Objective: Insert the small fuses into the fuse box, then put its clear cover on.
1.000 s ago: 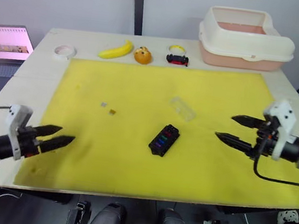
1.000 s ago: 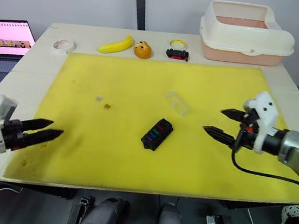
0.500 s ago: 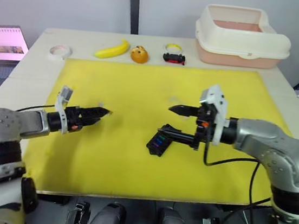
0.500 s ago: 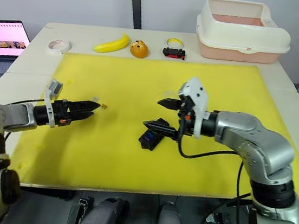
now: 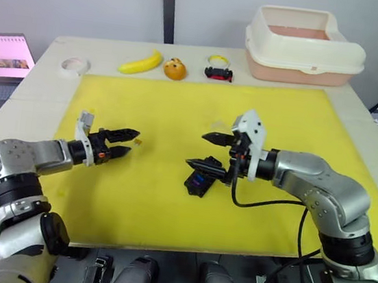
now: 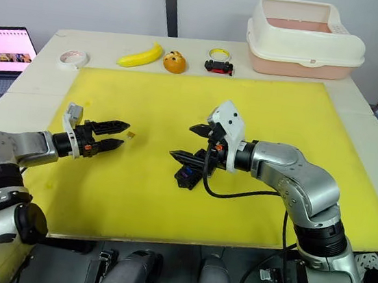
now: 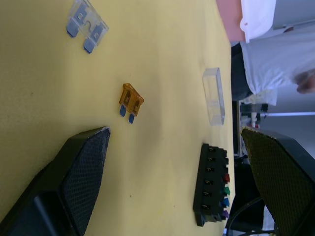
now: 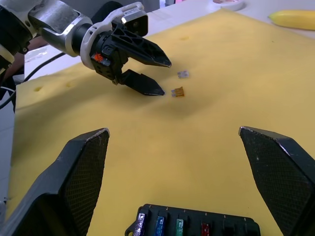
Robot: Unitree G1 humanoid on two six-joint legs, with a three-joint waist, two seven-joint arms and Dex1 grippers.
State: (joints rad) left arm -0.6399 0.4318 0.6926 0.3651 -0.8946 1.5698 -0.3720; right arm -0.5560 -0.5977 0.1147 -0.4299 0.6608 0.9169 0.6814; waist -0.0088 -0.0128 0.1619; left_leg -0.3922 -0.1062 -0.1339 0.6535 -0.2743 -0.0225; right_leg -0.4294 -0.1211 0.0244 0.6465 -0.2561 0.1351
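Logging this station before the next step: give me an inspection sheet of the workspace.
Surface: yellow mat on a pale table.
Job's things: fuse box mid-mat, four fuses seated; brown fuse and grey fuse loose; clear cover off, lying apart.
Clutter: banana, orange toy, toy car, tape roll, bin.
Grippers: left gripper open by the brown fuse; right gripper open over the fuse box.
Cables: black cable under the right arm.
Surroundings: laptop, grey wall.
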